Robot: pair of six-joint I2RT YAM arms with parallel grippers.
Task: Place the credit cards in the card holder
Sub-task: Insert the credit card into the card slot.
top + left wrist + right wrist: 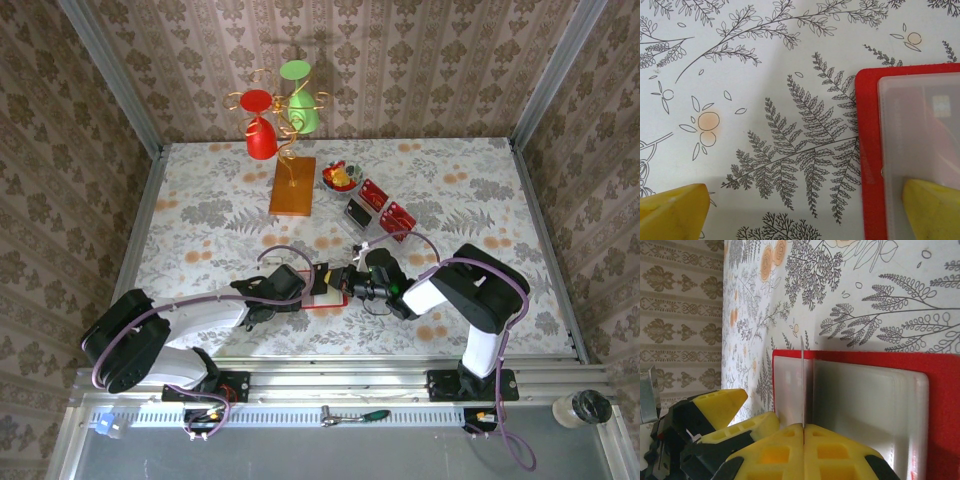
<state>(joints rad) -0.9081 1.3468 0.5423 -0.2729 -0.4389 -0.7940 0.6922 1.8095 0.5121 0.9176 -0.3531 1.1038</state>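
Top external | floral tablecloth, damask-papered walls | left hand spread astride card holder edge | right hand pinching thin sheet

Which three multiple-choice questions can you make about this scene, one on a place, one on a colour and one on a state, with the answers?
1. Where on the table does the card holder lie?
A) far left corner
B) near half, about the middle
C) far right corner

2. Which colours have the two glasses on the stand?
A) blue and yellow
B) both clear
C) red and green

3. How is the left gripper?
A) open
B) shut on a card
C) shut on nothing

Answers:
1 B: it lies open on the flowered cloth, and the right gripper holds a credit card edge-on over it.
2 C: one glass is red, the other green.
3 A: its yellow fingers stand far apart, one of them over the holder's pale inside.
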